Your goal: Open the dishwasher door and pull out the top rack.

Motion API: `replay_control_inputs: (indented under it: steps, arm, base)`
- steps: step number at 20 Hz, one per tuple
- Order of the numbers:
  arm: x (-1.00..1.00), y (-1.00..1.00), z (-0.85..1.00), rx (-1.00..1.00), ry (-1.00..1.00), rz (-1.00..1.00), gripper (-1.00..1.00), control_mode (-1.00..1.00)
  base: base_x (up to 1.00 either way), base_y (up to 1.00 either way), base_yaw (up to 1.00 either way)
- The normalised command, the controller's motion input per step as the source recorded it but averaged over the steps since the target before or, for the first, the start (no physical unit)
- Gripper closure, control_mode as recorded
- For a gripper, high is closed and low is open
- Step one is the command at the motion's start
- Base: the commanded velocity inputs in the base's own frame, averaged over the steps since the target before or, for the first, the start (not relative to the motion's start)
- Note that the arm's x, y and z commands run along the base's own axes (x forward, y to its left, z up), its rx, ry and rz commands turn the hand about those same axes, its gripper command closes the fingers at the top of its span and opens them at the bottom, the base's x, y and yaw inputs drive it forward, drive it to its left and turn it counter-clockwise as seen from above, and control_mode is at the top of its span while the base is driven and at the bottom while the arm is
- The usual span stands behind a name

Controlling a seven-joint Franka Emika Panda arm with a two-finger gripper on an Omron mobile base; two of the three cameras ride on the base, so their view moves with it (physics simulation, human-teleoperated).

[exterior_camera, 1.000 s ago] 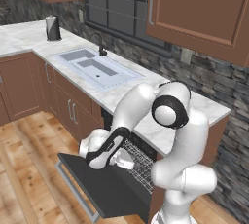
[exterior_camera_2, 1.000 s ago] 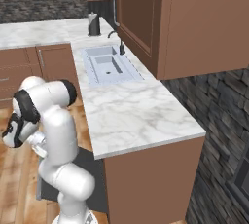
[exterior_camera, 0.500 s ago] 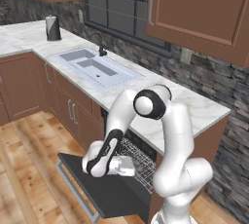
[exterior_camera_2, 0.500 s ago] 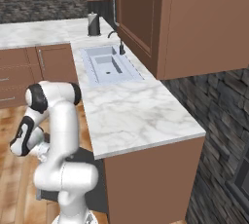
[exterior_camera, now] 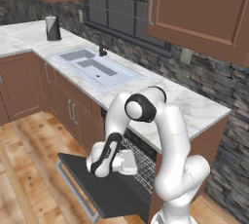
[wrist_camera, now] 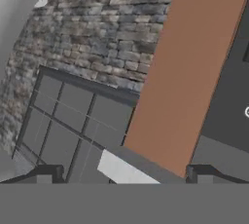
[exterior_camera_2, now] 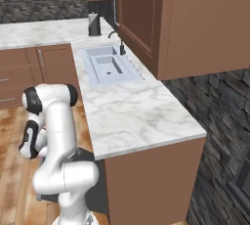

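The dishwasher door lies open and flat, a dark panel with its silver bar handle along the front edge. Behind it the top rack, a light wire grid, shows in the dishwasher's mouth under the counter. My gripper hangs low over the door, just in front of the rack's front edge. In the hand view my gripper is open, its fingertips far apart with nothing between them. From the right base view, the hand sits low on the left, above the dark door.
A marble counter runs above the dishwasher, with a sink and faucet to the left. Brown cabinet doors stand left of the dishwasher. Wooden floor lies in front. The hand view faces a stone wall and a brown panel.
The arm's elbow has swung left and come down. The hand has dropped slightly and turned, staying over the open door by the rack. The door and rack have not moved.
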Motion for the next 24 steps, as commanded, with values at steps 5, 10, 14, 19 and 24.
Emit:
replay_control_inputs:
  steps: [5, 10, 14, 19, 24]
  arm:
    - [0.23, -0.27, -0.09, 0.01, -0.11, 0.03, -1.00, -1.00]
    - [0.11, -0.21, -0.28, 0.00, -0.12, 0.09, -1.00, -1.00]
    - [0.12, -0.10, -0.25, 0.00, -0.13, 0.09, -1.00, -1.00]
    - [0.36, -0.07, -0.09, 0.00, -0.09, 0.05, -1.00, -1.00]
    - [0.43, 0.00, -0.25, 0.00, -0.10, 0.00, -1.00, -1.00]
  base:
    - [0.00, 0.00, 0.00]
    - [0.00, 0.00, 0.00]
    - [0.00, 0.00, 0.00]
    - [0.00, 0.00, 0.00]
    - [0.00, 0.00, 0.00]
